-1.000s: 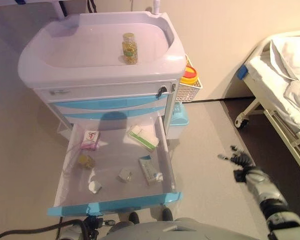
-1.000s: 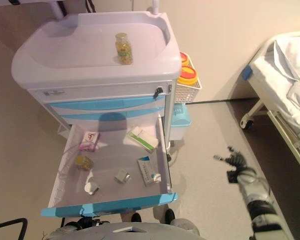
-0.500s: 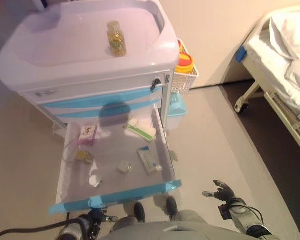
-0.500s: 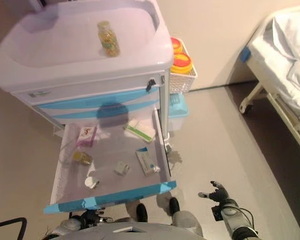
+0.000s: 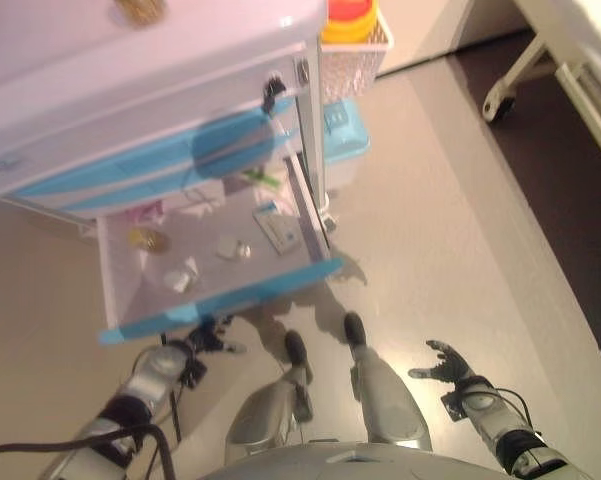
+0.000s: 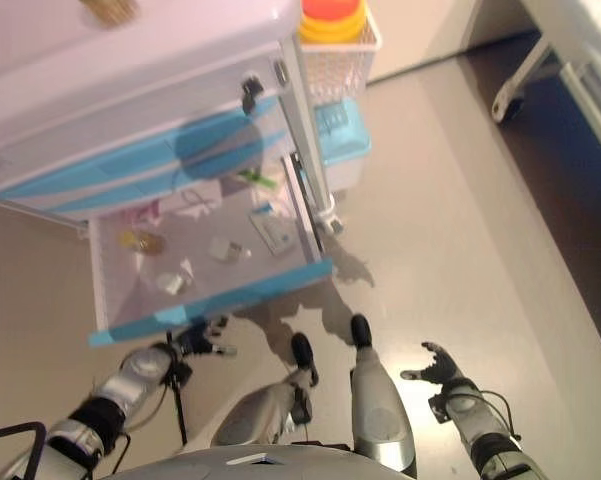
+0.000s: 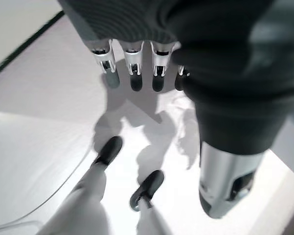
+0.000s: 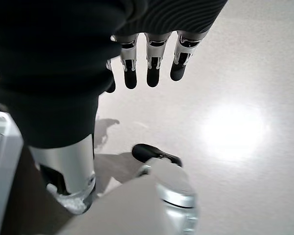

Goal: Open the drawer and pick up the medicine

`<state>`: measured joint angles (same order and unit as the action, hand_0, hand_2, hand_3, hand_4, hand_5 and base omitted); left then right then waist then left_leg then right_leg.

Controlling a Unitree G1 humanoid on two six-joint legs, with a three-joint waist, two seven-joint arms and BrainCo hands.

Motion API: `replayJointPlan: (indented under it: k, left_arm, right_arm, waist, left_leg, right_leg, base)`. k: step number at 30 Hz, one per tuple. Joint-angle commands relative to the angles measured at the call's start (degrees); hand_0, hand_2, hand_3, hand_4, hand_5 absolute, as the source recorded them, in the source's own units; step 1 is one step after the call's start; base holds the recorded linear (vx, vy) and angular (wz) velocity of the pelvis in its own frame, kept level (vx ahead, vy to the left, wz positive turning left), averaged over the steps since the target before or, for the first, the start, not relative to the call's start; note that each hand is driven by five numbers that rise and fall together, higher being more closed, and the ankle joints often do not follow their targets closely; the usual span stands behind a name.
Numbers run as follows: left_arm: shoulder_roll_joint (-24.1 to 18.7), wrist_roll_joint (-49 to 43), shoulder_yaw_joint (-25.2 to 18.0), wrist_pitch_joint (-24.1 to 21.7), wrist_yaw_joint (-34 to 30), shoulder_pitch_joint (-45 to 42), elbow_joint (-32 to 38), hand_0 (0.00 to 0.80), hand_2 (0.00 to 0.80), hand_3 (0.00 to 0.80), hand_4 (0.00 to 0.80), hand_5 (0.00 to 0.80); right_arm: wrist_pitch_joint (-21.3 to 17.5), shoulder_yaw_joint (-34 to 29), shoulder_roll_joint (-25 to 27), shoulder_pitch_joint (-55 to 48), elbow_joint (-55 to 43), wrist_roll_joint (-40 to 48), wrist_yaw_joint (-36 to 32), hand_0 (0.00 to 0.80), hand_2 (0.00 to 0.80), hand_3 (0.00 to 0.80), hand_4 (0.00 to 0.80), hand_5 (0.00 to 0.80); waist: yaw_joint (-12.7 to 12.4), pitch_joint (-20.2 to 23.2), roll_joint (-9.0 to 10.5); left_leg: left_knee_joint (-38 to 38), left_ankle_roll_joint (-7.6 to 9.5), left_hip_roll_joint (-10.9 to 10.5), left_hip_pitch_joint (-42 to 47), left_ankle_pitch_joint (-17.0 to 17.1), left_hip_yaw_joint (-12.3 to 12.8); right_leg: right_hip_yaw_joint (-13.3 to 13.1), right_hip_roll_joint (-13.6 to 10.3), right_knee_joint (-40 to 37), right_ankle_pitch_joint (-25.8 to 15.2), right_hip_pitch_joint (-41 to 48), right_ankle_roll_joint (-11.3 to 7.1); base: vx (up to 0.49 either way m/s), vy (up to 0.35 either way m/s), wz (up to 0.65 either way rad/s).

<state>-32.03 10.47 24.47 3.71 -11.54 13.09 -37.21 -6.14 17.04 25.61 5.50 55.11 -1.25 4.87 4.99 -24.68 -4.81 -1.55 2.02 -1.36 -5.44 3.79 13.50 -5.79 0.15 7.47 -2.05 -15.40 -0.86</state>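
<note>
The cart (image 5: 130, 90) stands against the wall with its pale worktop at the top edge of the view, and a bed frame (image 5: 570, 75) stands well apart on the right. One of the cart's drawers is pulled fully out over the floor (image 5: 460, 240), its blue front nearest the robot. A white basket (image 5: 352, 55) holding a yellow and red tub hangs on the cart's right side, with a blue bin (image 5: 342, 150) below it. Inside the drawer lie the medicine items: a white box (image 5: 278, 228) near the right wall, a pink packet (image 5: 145, 212) at the back, a yellow bottle (image 5: 147, 240) and a few small white pieces. The left robot hand (image 5: 208, 338) hovers just below the drawer front, fingers straight and empty. The right robot hand (image 5: 442, 362) hangs over the floor well to the right, fingers spread, holding nothing.
</note>
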Motion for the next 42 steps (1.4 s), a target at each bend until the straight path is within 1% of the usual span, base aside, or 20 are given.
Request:
replayJointPlan:
  k: [1,3,6,9,10,12,13,16,18,19,20,22,26,29,30,31,34,36,40,42]
  left_arm:
    - [-5.4,5.3,-3.9,0.7,0.2,4.4,5.0,0.0,0.0,0.0,0.0,0.0]
    - [-7.9,5.9,-4.4,1.3,-0.1,7.0,6.9,0.0,0.0,0.0,0.0,0.0]
    - [-11.6,6.6,-5.0,4.0,-1.0,12.9,9.0,0.0,0.0,0.0,0.0,0.0]
    - [-14.8,7.3,-4.6,7.3,-1.4,20.6,7.5,0.0,0.0,0.0,0.0,0.0]
    - [-15.7,8.1,-4.7,7.7,-1.0,22.9,5.8,0.0,0.0,0.0,0.0,0.0]
    - [-17.0,10.7,-5.1,7.8,0.2,29.4,-1.0,0.0,0.0,0.0,0.0,0.0]
    - [-17.2,11.4,-5.1,7.9,0.6,30.5,-2.4,0.0,0.0,0.0,0.0,0.0]
    - [-18.4,17.6,-7.1,6.0,5.9,38.1,-12.7,0.0,0.0,0.0,0.0,0.0]
    - [-18.9,21.3,-8.9,3.0,10.1,42.3,-19.7,0.0,0.0,0.0,0.0,0.0]
    - [-18.8,23.4,-9.9,1.4,12.4,43.9,-22.3,0.0,0.0,0.0,0.0,0.0]
    - [-18.9,25.5,-10.7,-0.7,13.6,45.5,-25.5,0.0,0.0,0.0,0.0,0.0]
    - [-18.6,28.3,-12.5,-3.6,15.4,46.5,-27.8,0.0,0.0,0.0,0.0,0.0]
    - [-17.4,32.7,-16.1,-11.9,22.0,45.4,-25.4,0.0,0.0,0.0,0.0,0.0]
    - [-15.9,34.5,-18.4,-15.0,21.7,42.8,-22.5,0.0,0.0,0.0,0.0,0.0]
    - [-15.4,34.8,-18.7,-15.5,20.9,41.9,-21.5,0.0,0.0,0.0,0.0,0.0]
    - [-15.0,34.1,-18.9,-15.9,19.8,41.0,-20.5,0.0,0.0,0.0,0.0,0.0]
    - [-13.6,33.6,-19.1,-15.6,14.0,35.5,-15.7,0.0,0.0,0.0,0.0,0.0]
    - [-12.4,33.8,-18.6,-14.3,10.1,30.7,-10.9,0.0,0.0,0.0,0.0,0.0]
    - [-8.6,34.0,-18.8,-13.0,2.3,18.5,-2.4,0.0,0.0,0.0,0.0,0.0]
    - [-5.6,35.4,-19.9,-12.1,-0.2,12.6,0.3,0.0,0.0,0.0,0.0,0.0]
  right_arm:
    - [-1.2,2.8,1.6,-1.1,-2.2,2.7,1.7,0.0,0.0,0.0,0.0,0.0]
    - [-1.2,2.7,1.6,-0.9,-2.5,3.8,2.1,0.0,0.0,0.0,0.0,0.0]
    - [-1.3,2.7,1.3,-0.6,-2.9,5.8,3.0,0.0,0.0,0.0,0.0,0.0]
    - [-1.3,2.1,1.4,-0.9,-3.7,6.1,3.1,0.0,0.0,0.0,0.0,0.0]
    - [-1.1,2.0,1.7,-1.1,-4.3,6.3,3.1,0.0,0.0,0.0,0.0,0.0]
    - [-0.8,1.9,2.3,-1.5,-5.2,6.5,3.1,0.0,0.0,0.0,0.0,0.0]
    - [-0.8,2.0,2.4,-1.7,-5.4,6.5,3.0,0.0,0.0,0.0,0.0,0.0]
    - [-0.4,2.4,2.9,-2.3,-6.5,6.4,3.0,0.0,0.0,0.0,0.0,0.0]
    - [-0.7,3.1,2.9,-2.5,-6.4,6.3,3.0,0.0,0.0,0.0,0.0,0.0]
    - [-0.8,3.6,2.7,-2.6,-6.3,6.3,3.1,0.0,0.0,0.0,0.0,0.0]
    - [-0.9,4.2,2.5,-2.5,-6.3,6.2,3.1,0.0,0.0,0.0,0.0,0.0]
    - [-1.1,5.0,2.0,-2.5,-5.9,5.9,3.1,0.0,0.0,0.0,0.0,0.0]
    - [-2.1,6.3,1.0,-3.1,-5.5,4.1,3.4,0.0,0.0,0.0,0.0,0.0]
    - [-3.3,6.5,0.7,-3.5,-4.8,3.6,3.3,0.0,0.0,0.0,0.0,0.0]
    - [-3.5,6.5,0.7,-3.5,-4.7,3.2,3.2,0.0,0.0,0.0,0.0,0.0]
    - [-3.7,6.6,0.7,-3.5,-4.8,3.0,3.2,0.0,0.0,0.0,0.0,0.0]
    - [-3.6,5.6,0.2,-4.3,-5.1,1.8,3.1,0.0,0.0,0.0,0.0,0.0]
    - [-3.1,4.4,-0.2,-5.0,-5.6,1.0,2.9,0.0,0.0,0.0,0.0,0.0]
    - [-2.1,1.7,-1.0,-5.5,-5.1,-0.1,1.8,0.0,0.0,0.0,0.0,0.0]
    - [-2.1,0.1,-1.1,-5.6,-4.4,-0.3,0.4,0.0,0.0,0.0,0.0,0.0]
  waist:
    - [2.0,0.0,2.18]
    - [2.2,-1.3,2.46]
    - [2.7,-3.1,2.96]
    - [3.9,-4.2,3.67]
    - [4.4,-4.4,3.95]
    - [5.5,-4.7,4.54]
    - [5.8,-4.8,4.66]
    - [7.5,-4.8,5.48]
    - [8.6,-4.6,5.98]
    - [8.8,-4.5,5.73]
    - [9.2,-4.3,5.96]
    - [9.5,-4.0,6.18]
    - [9.3,-3.2,6.54]
    - [9.0,-2.4,6.68]
    - [8.8,-2.2,6.68]
    - [8.7,-2.1,7.13]
    - [7.7,-1.4,6.95]
    - [6.7,-0.9,6.66]
    - [3.9,0.6,5.7]
    - [2.5,2.0,5.18]
  left_leg:
    - [14.6,2.63,-3.1,-8.1,-8.3,-3.6]
    - [17.8,2.97,-3.2,-10.4,-9.2,-3.3]
    - [22.9,3.51,-3.2,-13.7,-11.1,-3.0]
    - [27.4,3.71,-2.6,-16.3,-12.9,-2.0]
    - [28.6,3.83,-2.3,-16.8,-13.5,-1.7]
    - [30.7,3.93,-1.7,-18.0,-14.4,-1.4]
    - [31.0,3.93,-1.6,-18.2,-14.5,-1.3]
    - [33.2,3.73,-0.8,-19.1,-15.1,-0.7]
    - [34.4,3.61,-0.3,-19.7,-15.4,-0.3]
    - [35.2,3.31,-0.1,-19.4,-17.4,-0.9]
    - [35.5,3.24,0.0,-19.7,-17.5,-0.8]
    - [36.2,3.09,0.3,-19.9,-18.1,-0.6]
    - [36.6,3.18,0.3,-19.6,-19.4,-0.7]
    - [36.6,3.42,0.1,-19.1,-20.3,-0.9]
    - [36.4,3.6,-0.1,-18.7,-20.6,-1.1]
    - [36.0,3.84,-0.1,-18.9,-19.1,-0.4]
    - [33.9,3.82,-0.8,-16.4,-19.0,-1.1]
    - [31.7,3.6,-1.3,-14.4,-18.2,-1.8]
    - [25.8,2.91,-2.8,-9.7,-15.7,-4.4]
    - [22.6,2.38,-3.4,-7.8,-13.9,-6.2]
  right_leg:
    - [2.2,-1.9,3.8,0.7,-2.1,-1.49]
    - [2.1,-1.9,5.9,1.0,-4.2,-1.11]
    - [2.1,-1.8,9.3,1.8,-7.3,-0.65]
    - [2.1,-1.7,12.2,2.2,-9.8,-0.43]
    - [1.9,-1.6,12.8,2.4,-10.5,-0.43]
    - [1.2,-1.5,14.1,2.5,-11.8,-0.48]
    - [1.0,-1.5,14.2,2.5,-11.9,-0.49]
    - [-0.1,-1.0,15.4,2.8,-13.2,-0.46]
    - [-0.9,-0.6,15.9,3.1,-14.0,-0.35]
    - [-1.1,-0.1,16.8,4.9,-13.8,-0.53]
    - [-1.5,0.2,17.0,5.0,-14.2,-0.45]
    - [-1.9,0.5,17.5,5.6,-14.5,-0.27]
    - [-2.4,0.9,18.7,6.7,-14.7,0.03]
    - [-2.8,1.1,19.9,7.5,-14.5,0.23]
    - [-2.9,1.1,20.2,7.8,-14.3,0.24]
    - [-2.9,0.9,19.9,6.4,-14.6,0.48]
    - [-2.8,0.6,19.4,6.6,-12.5,0.21]
    - [-2.3,0.1,18.0,6.2,-10.4,-0.06]
    - [-0.6,-1.2,12.9,5.1,-4.8,-0.65]
    - [0.5,-1.7,10.5,4.7,-2.2,-0.79]
  base:
    - [-0.052,-0.023,-0.08]
    - [-0.048,-0.025,-0.09]
    - [-0.048,-0.033,0.01]
    - [-0.018,-0.015,0.03]
    - [0.0,0.0,0.0]
    - [-0.002,0.021,-0.1]
    - [0.003,0.029,-0.17]
    - [0.015,0.053,-0.12]
    - [0.045,0.071,-0.23]
    - [0.078,0.075,-0.32]
    - [0.078,0.064,-0.27]
    - [-0.001,0.019,-0.2]
    - [0.0,0.003,-0.12]
    - [0.0,0.0,0.0]
    - [-0.088,-0.042,-0.02]
    - [-0.074,-0.062,-0.04]
    - [0.007,-0.056,0.02]
    - [0.037,-0.048,0.07]
    - [0.058,-0.051,0.16]
    - [0.064,-0.037,0.25]
